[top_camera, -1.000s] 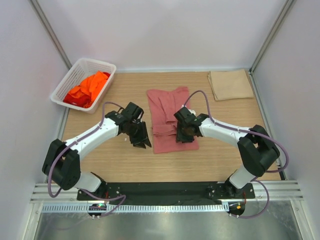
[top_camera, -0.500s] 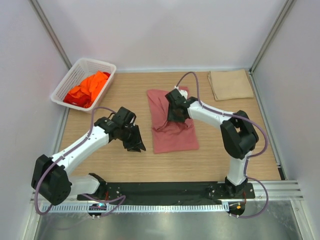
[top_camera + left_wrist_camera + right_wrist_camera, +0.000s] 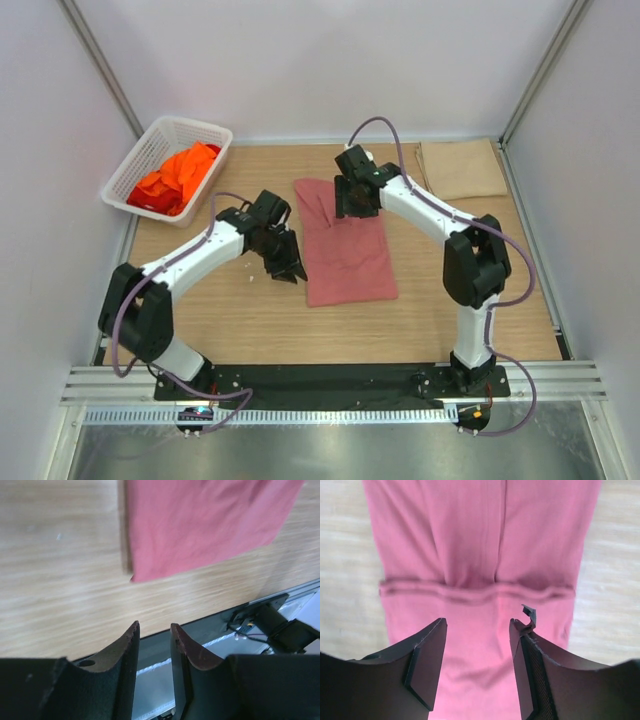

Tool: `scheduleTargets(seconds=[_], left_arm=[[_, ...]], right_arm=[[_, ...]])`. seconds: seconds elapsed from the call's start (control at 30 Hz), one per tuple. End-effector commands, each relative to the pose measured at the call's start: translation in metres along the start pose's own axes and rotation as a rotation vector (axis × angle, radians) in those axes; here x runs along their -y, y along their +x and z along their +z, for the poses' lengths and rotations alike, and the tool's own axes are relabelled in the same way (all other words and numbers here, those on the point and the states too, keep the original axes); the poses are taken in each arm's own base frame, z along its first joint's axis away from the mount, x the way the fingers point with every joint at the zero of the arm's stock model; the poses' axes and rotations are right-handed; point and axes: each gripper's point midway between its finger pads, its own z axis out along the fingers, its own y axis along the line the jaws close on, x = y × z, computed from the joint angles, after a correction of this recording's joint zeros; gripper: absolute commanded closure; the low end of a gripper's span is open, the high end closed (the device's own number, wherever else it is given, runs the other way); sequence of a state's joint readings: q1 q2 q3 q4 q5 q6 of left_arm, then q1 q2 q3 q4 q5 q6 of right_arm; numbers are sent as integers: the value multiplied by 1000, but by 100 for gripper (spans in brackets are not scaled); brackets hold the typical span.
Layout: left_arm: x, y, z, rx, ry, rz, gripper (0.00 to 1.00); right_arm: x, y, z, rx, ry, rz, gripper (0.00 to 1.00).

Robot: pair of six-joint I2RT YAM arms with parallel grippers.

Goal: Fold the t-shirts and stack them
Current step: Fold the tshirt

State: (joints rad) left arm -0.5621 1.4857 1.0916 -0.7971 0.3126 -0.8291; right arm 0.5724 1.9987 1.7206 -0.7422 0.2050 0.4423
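Where it lies at the middle of the wooden table [image 3: 240,320], the salmon-pink t-shirt [image 3: 348,250] is folded flat to a long rectangle, its long side running from the far part of the table toward the arms' bases. Far left corner: one slanting crease. Right wrist view: a hem edge crosses the cloth from side to side, with lengthwise creases beyond it.

Right gripper [image 3: 477,625]: over the far end of the shirt, pointing down at it. Jaws well apart, nothing between them. The fingertips do not touch the cloth.

Left gripper [image 3: 154,626]: just beside the shirt's left edge, toward its near-left corner, over bare wood. Jaws a narrow gap apart, nothing held. Its wrist view shows that corner of the shirt flat on the wood and, past the table's near edge, a black fitting [image 3: 280,630] with wiring.

Orange t-shirts [image 3: 185,170]: crumpled together in the white lattice basket [image 3: 130,160] at the far left corner of the table, well apart from the pink shirt.

Red t-shirt [image 3: 152,201]: under the orange ones, showing at the basket's near end.

Tan cloth [image 3: 460,168]: folded flat, far right corner of the table, apart from the rest.
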Motion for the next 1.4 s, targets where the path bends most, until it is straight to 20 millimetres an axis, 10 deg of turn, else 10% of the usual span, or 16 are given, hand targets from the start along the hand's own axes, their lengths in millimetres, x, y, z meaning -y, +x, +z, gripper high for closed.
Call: scheduleTargets(seconds=[0.0,0.33,0.83,1.17,1.37], left_arm=[[30,-34,7,17,100,55,69],[65,-115,58,-6,254,-2,76],[-14,-157,134,-54,142,-134,80],[26,-166,63,33,204,-62,65],[48,-159,39,45,268,-63,60]], right_arm=[[14,4,-40,5,-80,5,40],[15,22,6,-158,-494,189,78],[107,48,90,-253,-388,371,88],[93,-6,29,-175,-408,343,86],[67,12,-3,-204,-502,366,75]])
